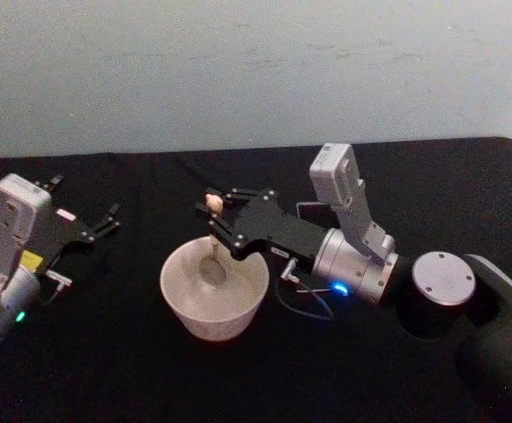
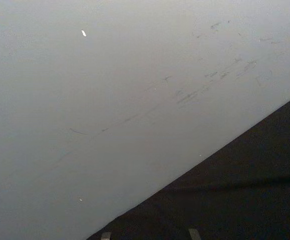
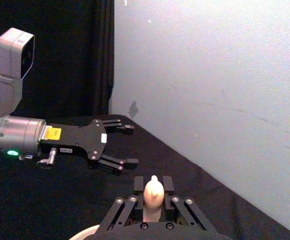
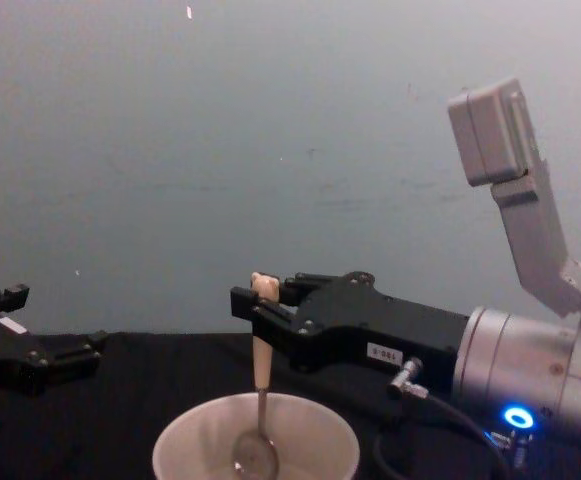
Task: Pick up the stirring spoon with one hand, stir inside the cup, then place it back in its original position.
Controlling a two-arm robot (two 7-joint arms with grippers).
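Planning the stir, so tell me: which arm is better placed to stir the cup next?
Right. The right gripper is shut on the stirring spoon, its bowl in the cup; the left gripper sits open, apart.

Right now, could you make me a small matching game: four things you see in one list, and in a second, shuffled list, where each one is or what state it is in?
Column one:
1. stirring spoon
2. cup
3. right hand
4. left hand

Column two:
A. open, holding nothing, off to the left side
B. shut on a beige handle
C. upright, with its metal bowl down inside the cup
D. cream-white, standing on the black table

Pairs: 1-C; 2-D; 3-B; 4-A
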